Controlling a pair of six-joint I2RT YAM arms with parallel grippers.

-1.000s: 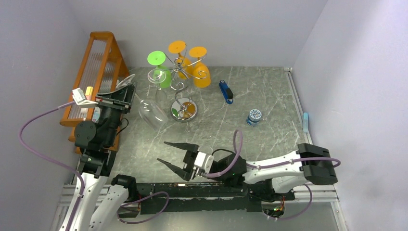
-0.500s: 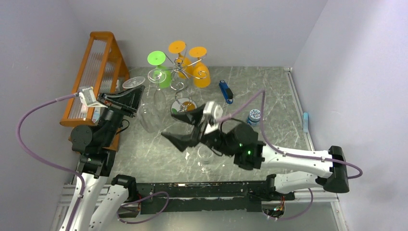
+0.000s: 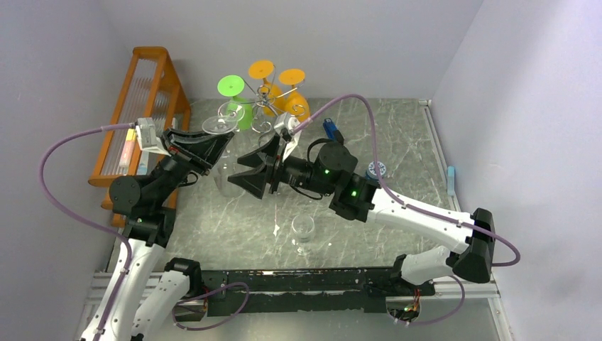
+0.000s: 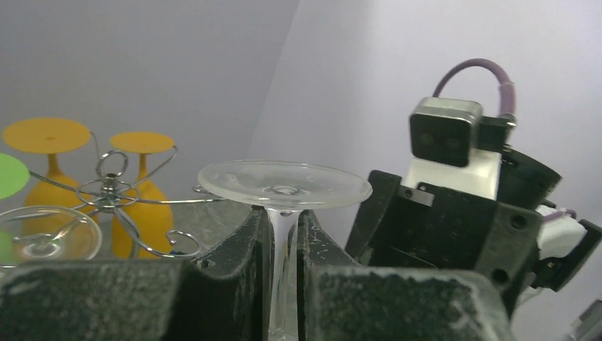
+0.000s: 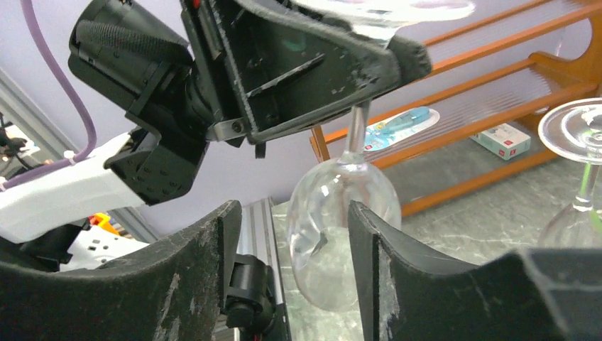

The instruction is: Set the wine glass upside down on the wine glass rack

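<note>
A clear wine glass [image 3: 226,177] hangs upside down, foot up. My left gripper [image 3: 213,142] is shut on its stem just under the foot [image 4: 284,186]; the stem [image 4: 282,241] shows pinched between the jaws of my left gripper [image 4: 284,234]. My right gripper [image 3: 248,169] is open at the bowl's right side; in the right wrist view the bowl [image 5: 341,227] sits just beyond my right gripper's [image 5: 292,209] spread fingers, untouched. The chrome wine glass rack [image 3: 266,119] stands just behind, its hook arms [image 4: 113,190] carrying orange, green and clear glasses. Its base is hidden by my right arm.
The orange wooden shelf [image 3: 145,99] stands at the left wall, close behind my left arm. A small clear glass [image 3: 303,227] stands on the table near the front. A blue object [image 3: 332,133] and a small round tin [image 3: 375,171] lie to the right.
My left gripper has moved the glass right toward the rack. My right arm has swung from the table's front up to the bowl, still open.
</note>
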